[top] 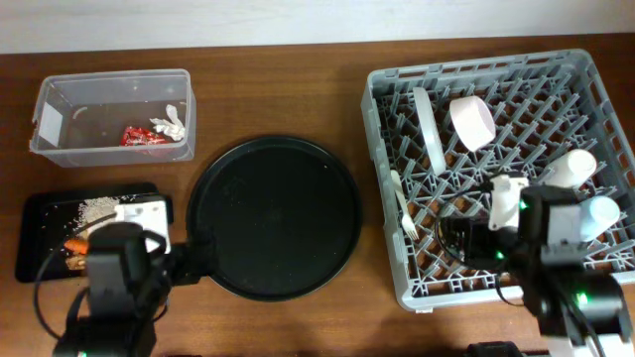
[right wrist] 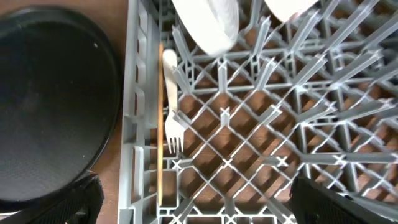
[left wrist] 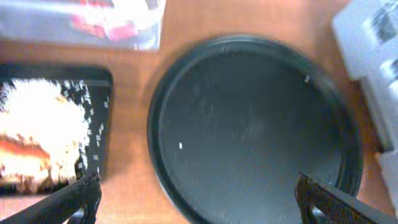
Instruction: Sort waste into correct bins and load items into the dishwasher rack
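clear tub [top: 111, 115] label was too tiny to read, fork [right wrist: 169, 106] lay ahead of the right gripper [right wrist: 205, 202], tines nearest its spread jaws, handle pointing away, left gripper [left wrist: 199, 205] was spread too

**A:** What did we see apart from the work itself?

**B:** We saw a large round black tray [top: 275, 216] lying flat on a brown wooden table [top: 288, 89], near the middle of the view.

**A:** Any detail on it?

**B:** We noticed a raised rim and a few tiny pale specks [left wrist: 181, 145] on its surface. Behind the table we saw a pale wall [top: 298, 20].
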`<state>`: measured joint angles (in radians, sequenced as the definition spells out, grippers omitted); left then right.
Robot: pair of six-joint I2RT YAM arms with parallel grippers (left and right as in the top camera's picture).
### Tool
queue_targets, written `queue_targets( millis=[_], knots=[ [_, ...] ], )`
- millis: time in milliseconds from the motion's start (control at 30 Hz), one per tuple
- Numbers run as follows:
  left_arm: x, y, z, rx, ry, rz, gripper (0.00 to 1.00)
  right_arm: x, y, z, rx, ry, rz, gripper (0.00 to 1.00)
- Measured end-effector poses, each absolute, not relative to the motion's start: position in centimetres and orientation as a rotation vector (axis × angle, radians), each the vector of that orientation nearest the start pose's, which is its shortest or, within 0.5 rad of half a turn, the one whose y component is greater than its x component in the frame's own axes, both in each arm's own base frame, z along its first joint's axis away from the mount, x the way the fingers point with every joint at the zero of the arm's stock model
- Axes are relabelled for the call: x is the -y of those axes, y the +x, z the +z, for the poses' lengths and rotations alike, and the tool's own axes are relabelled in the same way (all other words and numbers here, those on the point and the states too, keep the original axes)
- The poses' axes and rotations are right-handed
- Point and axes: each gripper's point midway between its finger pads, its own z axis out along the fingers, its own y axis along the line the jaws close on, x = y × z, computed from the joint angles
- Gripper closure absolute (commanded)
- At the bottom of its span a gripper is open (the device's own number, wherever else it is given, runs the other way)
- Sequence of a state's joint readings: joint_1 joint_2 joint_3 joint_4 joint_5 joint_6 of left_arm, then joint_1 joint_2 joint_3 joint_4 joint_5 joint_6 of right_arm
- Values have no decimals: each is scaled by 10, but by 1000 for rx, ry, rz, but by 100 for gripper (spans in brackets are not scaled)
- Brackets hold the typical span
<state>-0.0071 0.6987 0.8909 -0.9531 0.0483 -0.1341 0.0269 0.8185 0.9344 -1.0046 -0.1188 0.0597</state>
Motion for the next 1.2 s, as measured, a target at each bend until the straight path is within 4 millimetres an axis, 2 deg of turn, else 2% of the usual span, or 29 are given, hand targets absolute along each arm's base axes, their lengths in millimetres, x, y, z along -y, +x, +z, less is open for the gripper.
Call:
queue_targets(
  millis=[167, 533, 667, 733, 833, 900, 1000, 1067, 1200],
  knots=[
    [10, 220, 233, -2259, -118, -130, 1, -25, 227, 211, -2428, -11, 176, 1],
    [10, 220, 233, -2261, -118, -130, 1, -28, 233, 191, -2518, -22, 170, 1],
    [10, 220, 233, -2261, -118, -130, 1, -33, 226, 198, -2488, -54, 181, 1],
    [10, 220, 233, -2261, -118, -130, 1, -33, 223, 207, -2435, -57, 182, 1],
    [10, 220, 232, -2261, -118, -130, 1, -33, 219, 232, -2241, -70, 183, 1],
    [10, 220, 232, -2262, -118, -130, 1, -33, 214, 237, -2136, -76, 183, 1],
    [10, 220, 231, -2265, -118, -129, 1, -32, 209, 222, -2006, -81, 183, 1],
    [10, 220, 231, -2266, -118, -129, 1, -33, 211, 210, -1935, -83, 182, 1],
    [10, 220, 230, -2266, -118, -129, 1, -33, 218, 199, -1789, -87, 182, 1]
  ],
)
